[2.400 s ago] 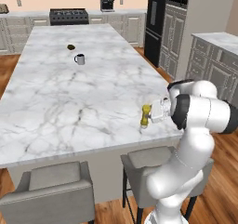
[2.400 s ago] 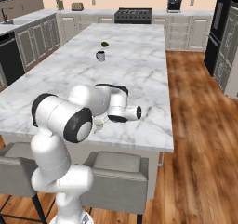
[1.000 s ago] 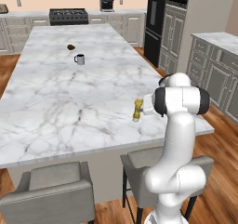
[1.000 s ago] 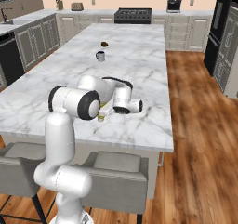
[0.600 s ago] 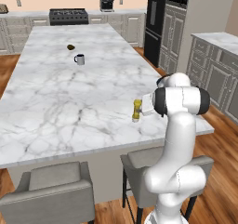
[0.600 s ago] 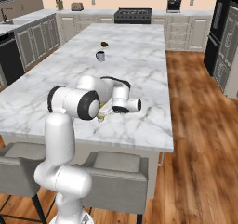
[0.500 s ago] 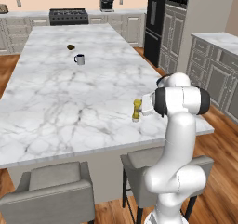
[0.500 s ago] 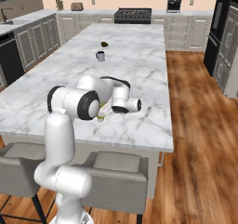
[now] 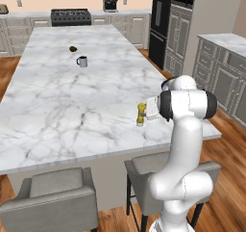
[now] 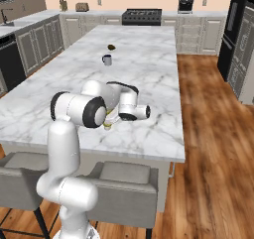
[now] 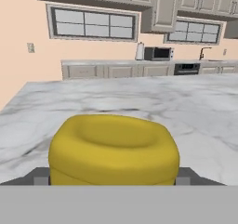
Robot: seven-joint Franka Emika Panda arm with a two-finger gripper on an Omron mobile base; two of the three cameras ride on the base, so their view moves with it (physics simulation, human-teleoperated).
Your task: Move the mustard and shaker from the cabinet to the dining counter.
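Mustard set down at the counter's right edge, jaws closed on it.

We have the mustard [image 9: 141, 114] standing upright on the dining counter [image 9: 72, 101], close to its right edge and toward the near corner. Our gripper [image 9: 150, 109] is level with it, jaws gripping either side of the bottle. We judge the release not yet done; next we let go, back straight off without tipping it, then go for the shaker. Since a second ago nothing has shifted; earlier the arm was bent lower.
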